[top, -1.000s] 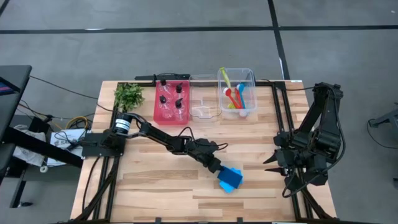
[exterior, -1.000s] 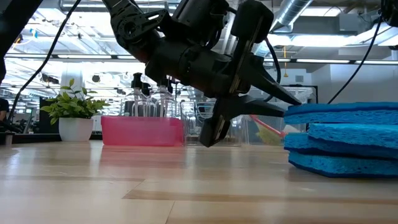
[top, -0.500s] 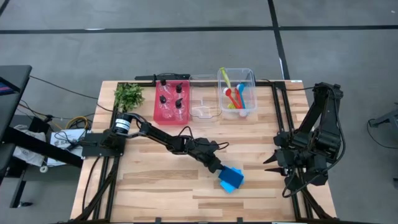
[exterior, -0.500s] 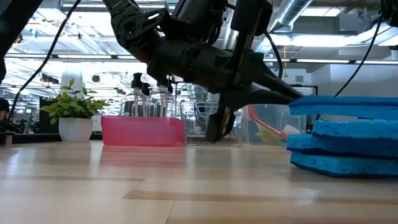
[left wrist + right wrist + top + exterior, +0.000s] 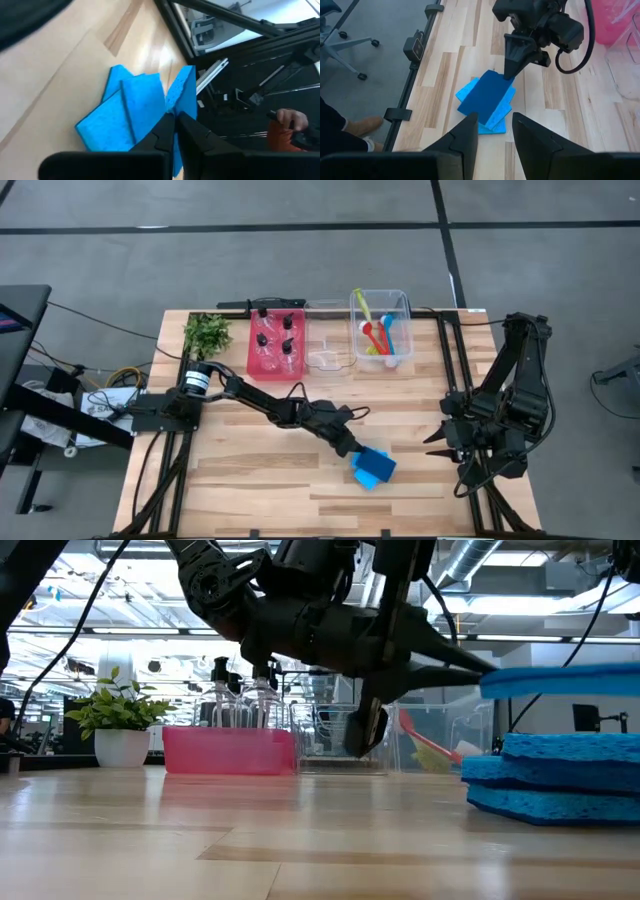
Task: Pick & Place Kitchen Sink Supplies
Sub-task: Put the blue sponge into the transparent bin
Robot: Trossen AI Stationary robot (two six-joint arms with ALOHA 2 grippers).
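Note:
Near the table's front middle lies a stack of blue sponges (image 5: 372,472) (image 5: 555,785). My left gripper (image 5: 353,448) is shut on the top sponge (image 5: 560,680) (image 5: 485,97), which hovers over the stack. The three lower sponges (image 5: 122,115) rest stacked on the wood. At the right edge, my right gripper (image 5: 440,442) waits part open, its fingers (image 5: 470,137) a little apart and holding nothing. Clear bottles with black caps (image 5: 277,340) stand in a red bin. Coloured brushes (image 5: 380,335) lean in a clear bin. My left gripper pinches the top sponge between its two fingers at the end facing the arm (image 5: 507,80). The fingers (image 5: 167,131) reach in almost level, slanting from the table's left and far side. The sponge juts out beyond the fingertips roughly level, clear of the stack in the low view.
A leafy plant (image 5: 207,333) stands at the far left. Beside it are the red bin (image 5: 254,360), a small clear bin (image 5: 325,352) and the clear brush bin (image 5: 404,305) along the far edge. Bare wood (image 5: 250,470) lies at the near left.
My left gripper has shut on the end of the top sponge and tipped upward. The sponge has risen off the stack and now hangs level above it. The three lower sponges have stayed in place.

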